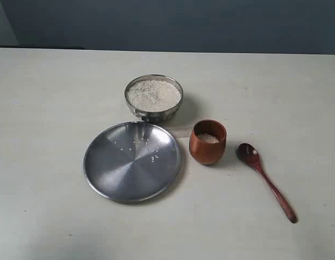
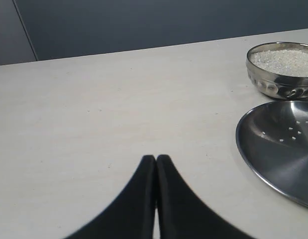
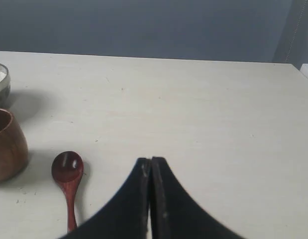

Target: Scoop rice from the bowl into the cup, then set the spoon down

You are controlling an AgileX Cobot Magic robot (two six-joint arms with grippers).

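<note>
Two tools are in view, both clenched on nothing. The left tool and the right tool each have their dark tips pressed flat together well above the pale surface.

Ahead of the left tool and toward the right tool's side lies the wide steel plate, flat, with a few stray grains on it. Farther ahead on the same side stands the bowl, filled nearly to its rim with rice.

The spoon lies flat on the surface close ahead of the right tool, toward the left tool's side, clear of its tips. Its oval end points away from the tool. Just beyond the spoon on that side stands the cup, upright and not touching it, with a shallow layer of rice inside. The bowl's edge shows farther ahead.
</note>
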